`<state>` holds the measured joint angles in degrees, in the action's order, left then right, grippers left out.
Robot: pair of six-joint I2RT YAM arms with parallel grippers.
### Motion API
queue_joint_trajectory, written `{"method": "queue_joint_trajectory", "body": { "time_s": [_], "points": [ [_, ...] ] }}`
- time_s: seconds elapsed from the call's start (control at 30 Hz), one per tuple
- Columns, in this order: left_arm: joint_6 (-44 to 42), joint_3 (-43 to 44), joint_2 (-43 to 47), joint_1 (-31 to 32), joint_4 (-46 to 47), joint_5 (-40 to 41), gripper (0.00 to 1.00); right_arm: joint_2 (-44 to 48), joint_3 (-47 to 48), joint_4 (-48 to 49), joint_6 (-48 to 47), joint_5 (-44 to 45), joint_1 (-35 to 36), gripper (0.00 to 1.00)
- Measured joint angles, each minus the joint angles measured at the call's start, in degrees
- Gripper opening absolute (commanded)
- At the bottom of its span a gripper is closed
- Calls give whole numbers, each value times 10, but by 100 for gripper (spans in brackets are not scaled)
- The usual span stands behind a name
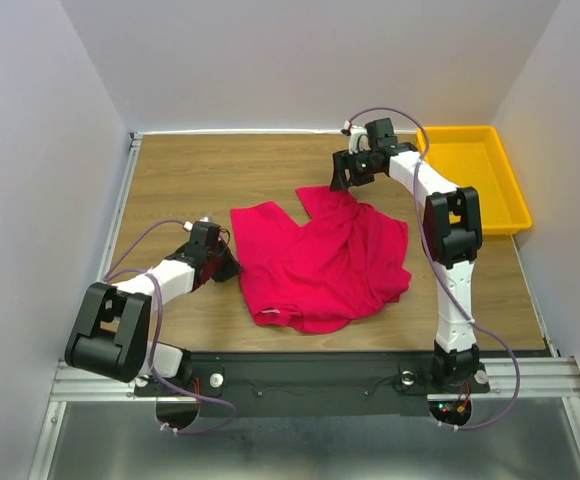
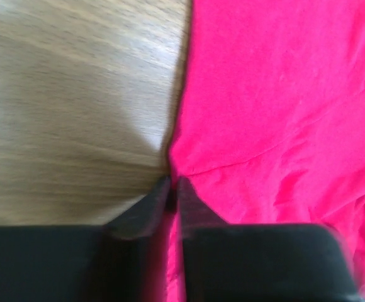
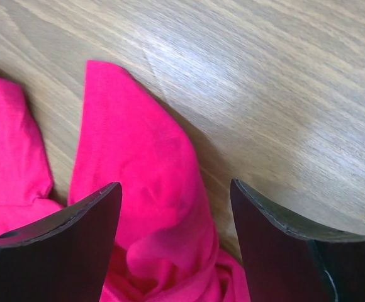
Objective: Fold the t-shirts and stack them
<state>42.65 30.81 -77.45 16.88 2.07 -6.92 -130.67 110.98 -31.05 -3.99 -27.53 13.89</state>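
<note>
One crimson-pink t-shirt [image 1: 320, 260] lies crumpled on the wooden table [image 1: 190, 180], with one flap spread to the left and a sleeve pointing to the back. My left gripper [image 1: 232, 268] sits low at the shirt's left edge. In the left wrist view the cloth [image 2: 283, 94] fills the right half, and the left gripper [image 2: 172, 184] has its jaws pinched together on the hem. My right gripper [image 1: 342, 185] hovers over the back sleeve. In the right wrist view it [image 3: 175, 184] stands open, straddling a raised fold of the shirt [image 3: 138, 163].
A yellow plastic tray [image 1: 510, 190] stands at the back right corner, just right of the right arm. White walls close in the table on three sides. A metal rail runs along the near edge.
</note>
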Motion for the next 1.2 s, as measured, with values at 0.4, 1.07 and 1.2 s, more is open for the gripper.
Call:
{"method": "queue_joint_trajectory", "body": {
  "time_s": [0.4, 1.07, 1.2],
  "points": [
    [-19, 11, 107, -18, -25, 15, 0, -33, 2, -1, 20, 11, 1, 3],
    [-70, 67, 100, -168, -57, -36, 0, 350, -278, 129, 139, 121, -23, 57],
    [-82, 73, 80, -180, -49, -36, 0, 397, -352, 156, 94, -44, -11, 79]
  ]
}}
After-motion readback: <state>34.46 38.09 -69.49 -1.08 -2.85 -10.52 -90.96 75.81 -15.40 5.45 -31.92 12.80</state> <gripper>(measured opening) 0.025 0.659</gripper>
